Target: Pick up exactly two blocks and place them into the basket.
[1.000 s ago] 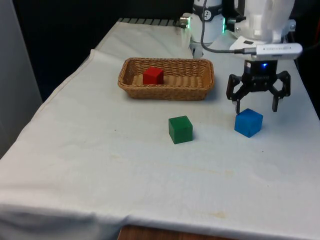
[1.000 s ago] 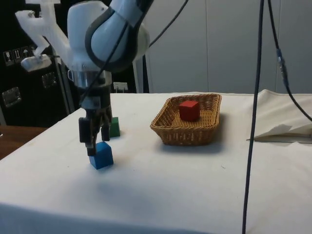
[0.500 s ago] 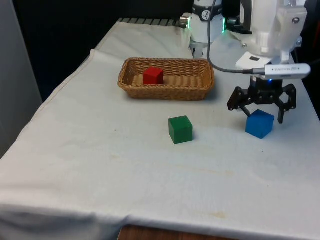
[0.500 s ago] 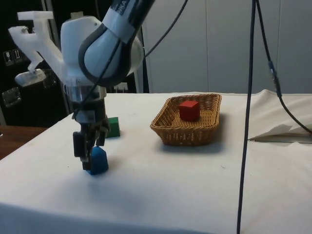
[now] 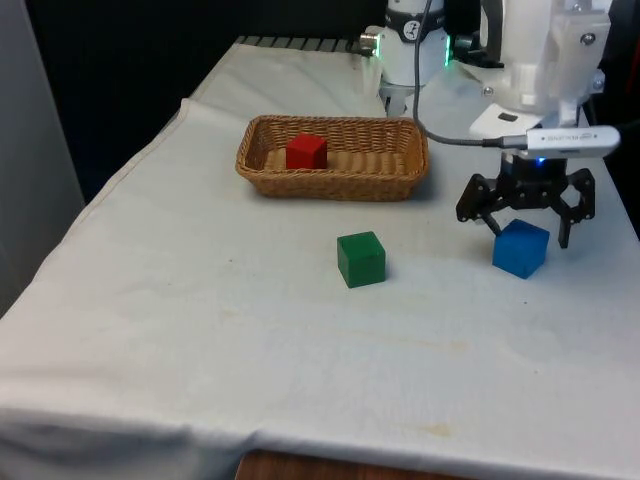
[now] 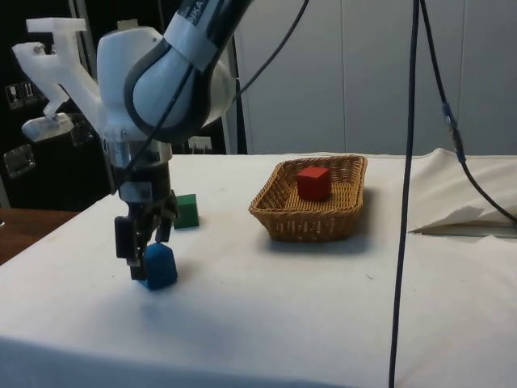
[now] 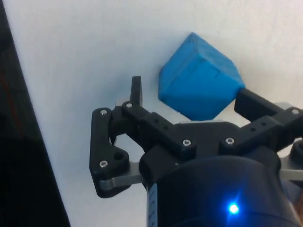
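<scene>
I have the gripper spread wide around the blue block, near the table's edge on the front view's right, gripping nothing. The green block waits mid-table; farther off, the basket holds a red block, so I judge blue completes the pair.

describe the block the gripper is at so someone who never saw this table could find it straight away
Start at the wicker basket on the white cloth, which holds a red block. Two blocks lie on the cloth outside it; take the one towards the front view's right, directly below the black gripper. It is the blue block, whereas its neighbour is green.
</scene>
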`<move>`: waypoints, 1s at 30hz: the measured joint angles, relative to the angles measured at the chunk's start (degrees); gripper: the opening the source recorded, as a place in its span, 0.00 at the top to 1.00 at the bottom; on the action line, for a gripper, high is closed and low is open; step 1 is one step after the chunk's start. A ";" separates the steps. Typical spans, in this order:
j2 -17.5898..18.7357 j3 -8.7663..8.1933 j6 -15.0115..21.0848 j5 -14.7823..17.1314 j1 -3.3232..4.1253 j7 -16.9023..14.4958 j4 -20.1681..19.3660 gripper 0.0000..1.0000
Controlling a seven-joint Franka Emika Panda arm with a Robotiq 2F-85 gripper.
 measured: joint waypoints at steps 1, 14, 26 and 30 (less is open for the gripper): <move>-0.23 0.00 -0.17 0.00 0.06 0.00 -0.06 0.00; -6.82 1.15 -3.32 -0.23 1.15 1.95 -3.21 0.00; -7.56 1.09 -3.61 -0.23 1.43 2.35 -4.07 0.00; -7.56 0.40 -4.24 -0.23 1.20 1.89 -4.01 0.00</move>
